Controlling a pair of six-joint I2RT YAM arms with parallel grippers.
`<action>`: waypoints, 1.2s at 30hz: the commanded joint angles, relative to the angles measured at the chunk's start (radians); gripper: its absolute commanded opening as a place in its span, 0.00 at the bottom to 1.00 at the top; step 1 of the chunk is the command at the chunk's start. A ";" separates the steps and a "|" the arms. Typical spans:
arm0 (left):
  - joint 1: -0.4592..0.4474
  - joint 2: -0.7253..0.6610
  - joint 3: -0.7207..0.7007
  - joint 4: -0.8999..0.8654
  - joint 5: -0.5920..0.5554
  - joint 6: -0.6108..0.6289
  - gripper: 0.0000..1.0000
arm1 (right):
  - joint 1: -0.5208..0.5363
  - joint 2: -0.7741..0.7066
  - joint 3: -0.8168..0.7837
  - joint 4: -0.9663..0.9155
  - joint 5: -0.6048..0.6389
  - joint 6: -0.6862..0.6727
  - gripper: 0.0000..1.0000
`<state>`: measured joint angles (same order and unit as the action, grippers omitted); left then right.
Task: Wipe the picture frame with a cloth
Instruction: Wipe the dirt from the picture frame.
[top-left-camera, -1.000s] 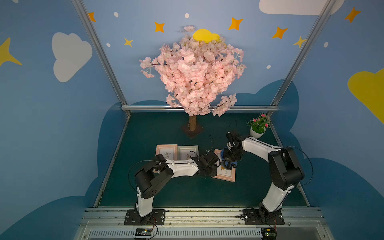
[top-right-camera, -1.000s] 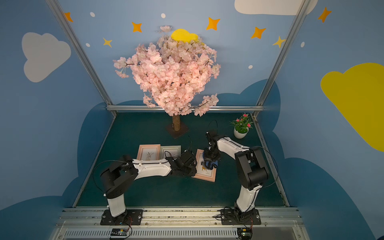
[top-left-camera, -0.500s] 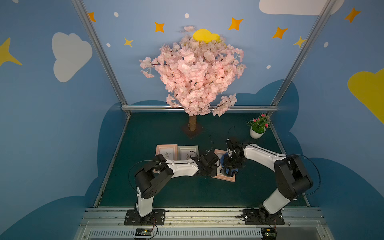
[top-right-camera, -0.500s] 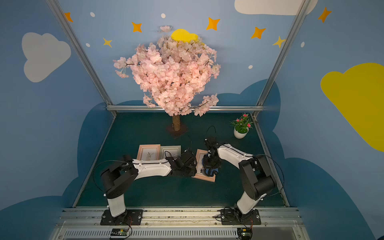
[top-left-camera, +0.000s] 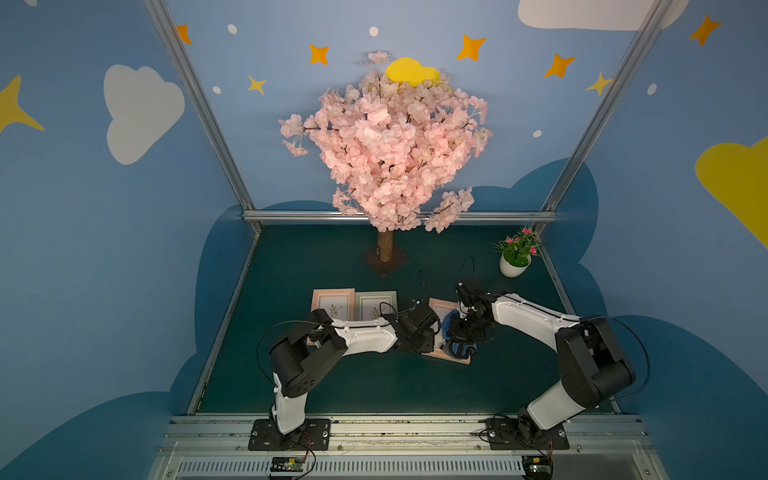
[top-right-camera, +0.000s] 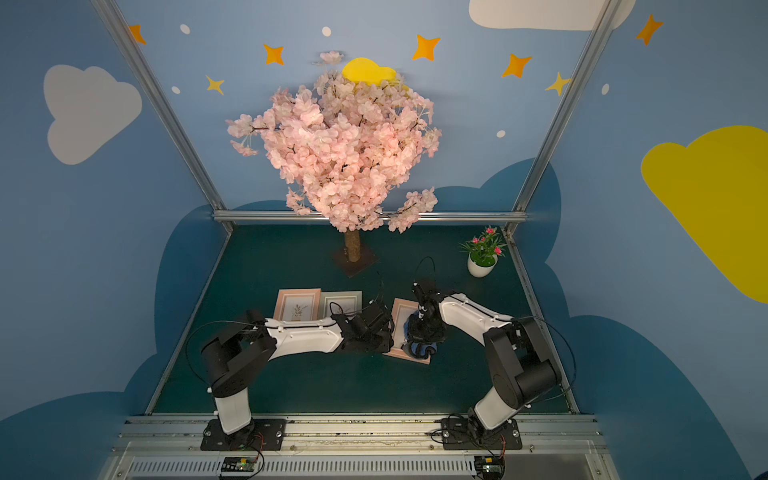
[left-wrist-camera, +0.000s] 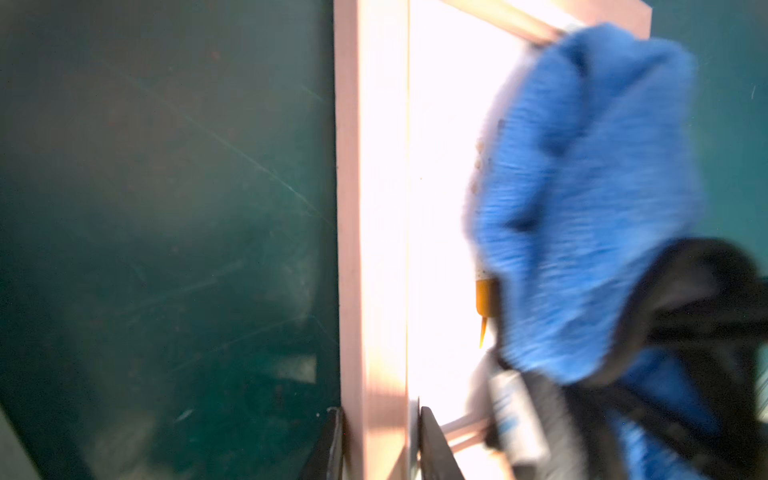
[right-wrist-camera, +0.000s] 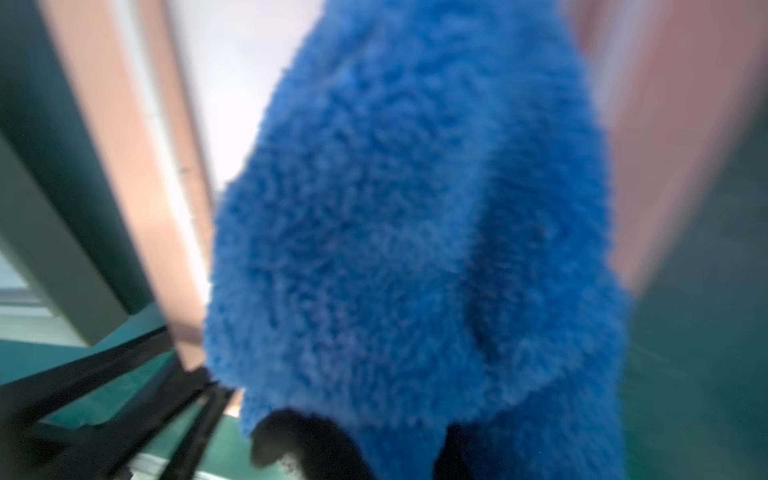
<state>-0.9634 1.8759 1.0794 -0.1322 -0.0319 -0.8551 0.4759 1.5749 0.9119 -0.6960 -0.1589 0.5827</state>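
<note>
Long axis of picture frame (left-wrist-camera: 374, 208) toward tree (top-left-camera: 386, 137), edge pinched by left fingers (left-wrist-camera: 432, 449); right fingers (top-left-camera: 464, 332) clamped on cloth (left-wrist-camera: 590, 199) atop it; two frames (top-left-camera: 333, 305) beside.

Staged robot-lab booth, not a home: blue walls with painted clouds (top-left-camera: 141, 112) and stars (top-left-camera: 471, 46), aluminium posts (top-left-camera: 203, 108), fake blossom tree (top-left-camera: 386, 141), potted plant (top-left-camera: 515, 257), left arm (top-left-camera: 357, 336) and right arm (top-left-camera: 536, 316) bolted to a metal rail (top-left-camera: 399, 432) at the green table (top-left-camera: 332, 386).
</note>
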 joint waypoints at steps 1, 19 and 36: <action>-0.001 0.026 -0.017 -0.061 -0.014 -0.013 0.24 | -0.001 -0.032 -0.019 -0.108 0.077 -0.017 0.00; -0.003 0.023 -0.022 -0.063 -0.025 -0.016 0.24 | 0.018 -0.090 -0.062 -0.122 0.093 0.017 0.00; -0.001 0.014 -0.032 -0.064 -0.028 -0.017 0.24 | 0.078 -0.028 -0.018 -0.126 0.085 0.041 0.00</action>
<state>-0.9688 1.8774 1.0786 -0.1257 -0.0410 -0.8608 0.6018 1.5810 0.9356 -0.7319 -0.1307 0.6449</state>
